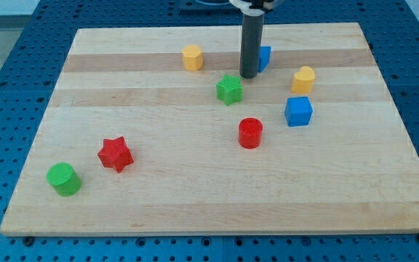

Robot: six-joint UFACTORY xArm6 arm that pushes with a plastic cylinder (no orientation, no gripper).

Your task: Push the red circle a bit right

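The red circle [250, 133] stands a little right of the board's middle. My tip [249, 76] rests on the board well above it, toward the view's top, with a gap between them. A green star [229, 89] lies just below and left of the tip. A blue block [265, 57] is partly hidden behind the rod, just right of it.
A yellow hexagon [192, 57] sits at the top, left of the rod. A yellow block [303, 78] and a blue cube [298, 111] lie right of the red circle. A red star [115, 154] and a green cylinder [64, 179] lie at the bottom left of the wooden board [195, 211].
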